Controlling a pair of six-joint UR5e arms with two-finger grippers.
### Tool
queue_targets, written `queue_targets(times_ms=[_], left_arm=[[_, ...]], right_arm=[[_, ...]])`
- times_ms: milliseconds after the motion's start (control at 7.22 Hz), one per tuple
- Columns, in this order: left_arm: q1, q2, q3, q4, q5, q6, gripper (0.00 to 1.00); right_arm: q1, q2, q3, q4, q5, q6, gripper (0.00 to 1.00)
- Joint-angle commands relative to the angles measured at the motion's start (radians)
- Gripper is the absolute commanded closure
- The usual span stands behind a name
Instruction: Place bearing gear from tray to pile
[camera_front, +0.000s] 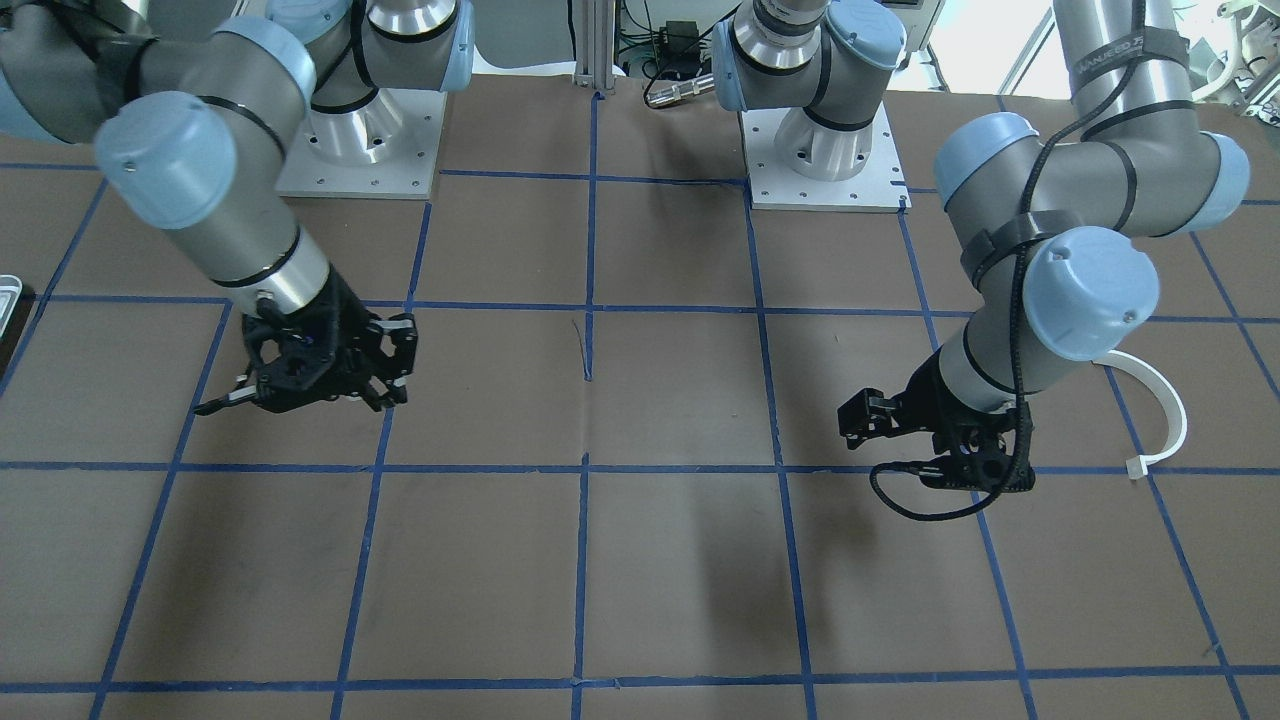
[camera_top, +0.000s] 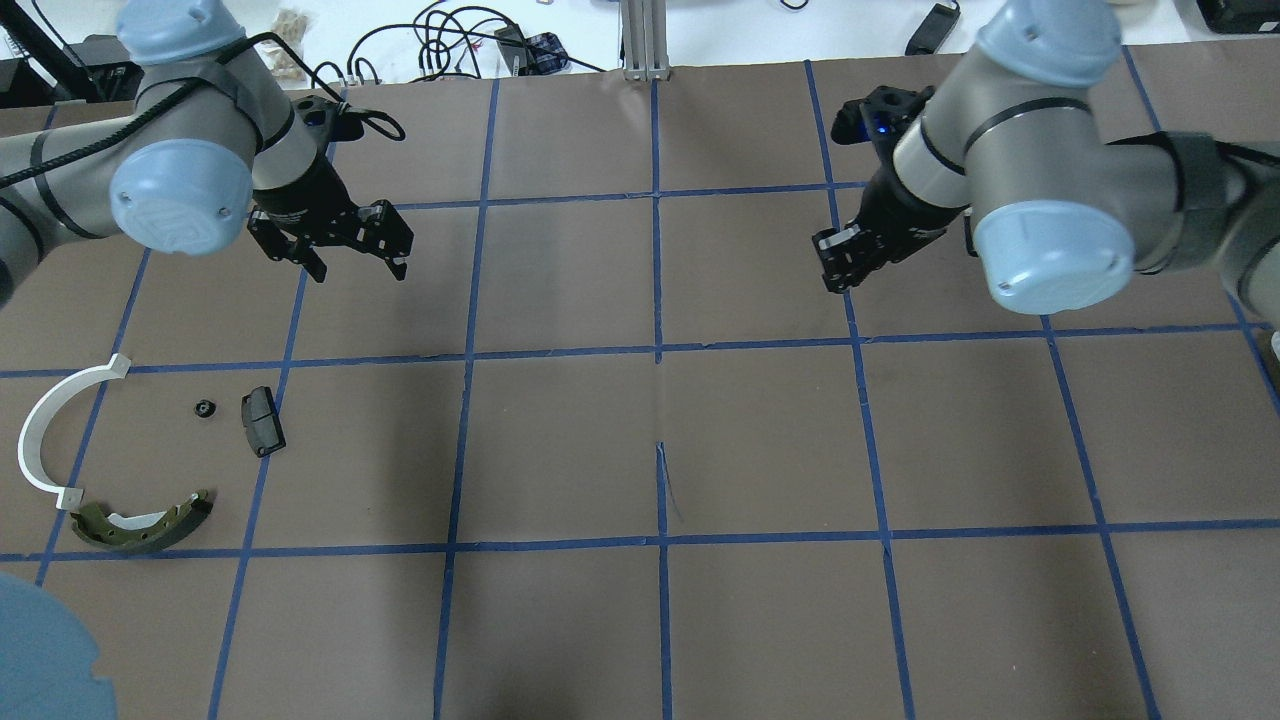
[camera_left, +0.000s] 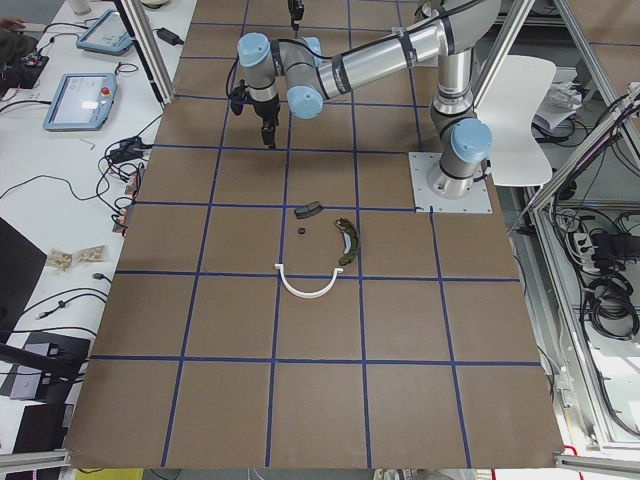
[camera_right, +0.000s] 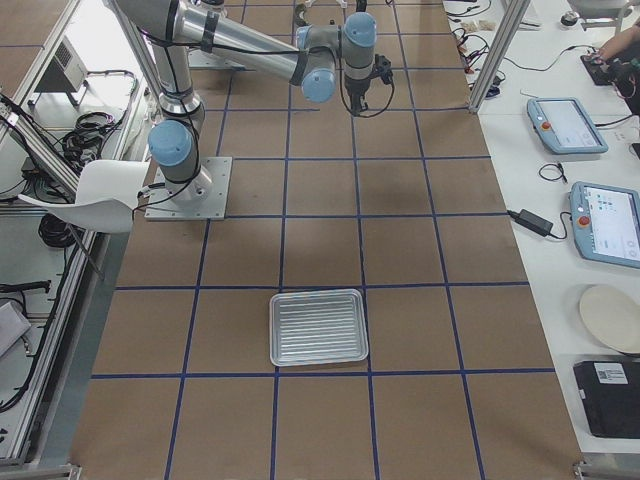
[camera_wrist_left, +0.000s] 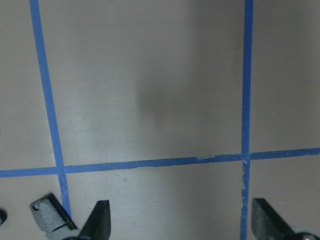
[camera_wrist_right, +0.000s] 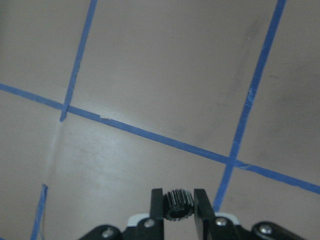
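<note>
My right gripper (camera_wrist_right: 178, 199) is shut on a small black toothed bearing gear (camera_wrist_right: 178, 205) and holds it above the brown table. In the overhead view the right gripper (camera_top: 838, 262) is right of centre, far from the pile. The pile lies at the near left: a white half-ring (camera_top: 45, 430), an olive brake shoe (camera_top: 140, 525), a black pad (camera_top: 262, 420) and a small black part (camera_top: 204, 408). My left gripper (camera_top: 358, 268) is open and empty, beyond the pile. The tray (camera_right: 275, 330) lies at the table's right end.
Blue tape lines divide the brown table (camera_top: 660, 620) into squares. The black pad (camera_wrist_left: 50, 217) shows at the lower left of the left wrist view. The two arm bases (camera_front: 830, 160) stand at the robot's side. Cables and tablets lie beyond the far edge.
</note>
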Motion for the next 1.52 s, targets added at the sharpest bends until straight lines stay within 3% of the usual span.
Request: queue_targets(times_ms=[0,139,416,693,970,1247,1386], left_arm=[[-0.054,0.014,-0.021,0.004,-0.025,-0.082,0.00],[-0.054,0.035,-0.032,0.005,-0.088,-0.116,0.00],[-0.054,0.038,-0.034,0.004,-0.081,-0.117,0.00],[-0.054,0.037,-0.035,0.005,-0.056,-0.129,0.00],[-0.053,0.017,-0.034,0.013,-0.050,-0.135,0.00],[-0.082,-0.003,-0.025,0.014,-0.052,-0.246,0.00],[-0.179,-0.027,-0.009,0.052,-0.046,-0.311,0.00]], right_arm=[[0.188,0.104,-0.017,-0.151,-0.009,0.354,0.83],[0.236,0.156,-0.064,-0.151,-0.026,0.440,0.82],[0.295,0.261,-0.178,-0.141,-0.029,0.509,0.78],[0.295,0.273,-0.178,-0.122,-0.113,0.498,0.00],[0.266,0.252,-0.207,-0.063,-0.137,0.452,0.00],[0.168,0.138,-0.282,0.165,-0.138,0.368,0.00],[0.089,0.046,-0.316,0.312,-0.161,0.274,0.00]])
